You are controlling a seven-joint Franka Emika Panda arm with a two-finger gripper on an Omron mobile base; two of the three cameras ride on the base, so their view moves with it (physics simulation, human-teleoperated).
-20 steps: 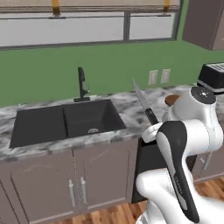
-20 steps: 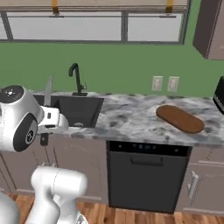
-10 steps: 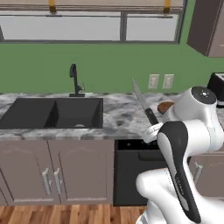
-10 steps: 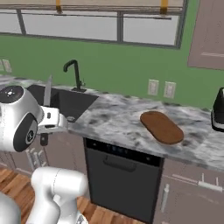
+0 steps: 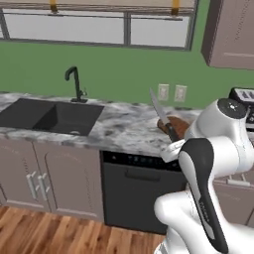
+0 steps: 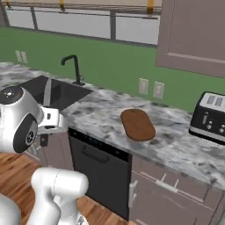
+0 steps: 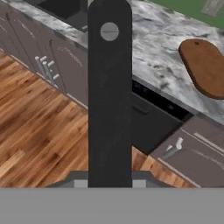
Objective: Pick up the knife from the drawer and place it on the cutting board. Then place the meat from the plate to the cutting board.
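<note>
We have the knife (image 5: 165,120) clamped in the gripper (image 5: 174,144), the fingers closed down tight on its black handle, the grey blade rising up and slanting away above the hand. In the hand view the handle (image 7: 109,92) runs straight up the middle, its rivet plain near the far end, so our hold sits toward the blade, well away from the butt.

We judge the knife to be stiff, light and long for its weight, with a smooth handle that could twist in a two-finger pinch. Even held this far forward, the blade acts as a lever, and any knock on the counter (image 6: 101,115) may turn it in the grip. The handle is the right place to take it; the steel is thin and slick.

The cutting board (image 6: 137,124) lies flat on the counter, near its front edge, above the dishwasher (image 6: 99,165), between the sink (image 6: 55,91) and the toaster (image 6: 209,117). It is bare, and the knife is well apart from it, still up in the air in front of the counter. We would lower it level, so blade and handle land together, and only then let go.
</note>
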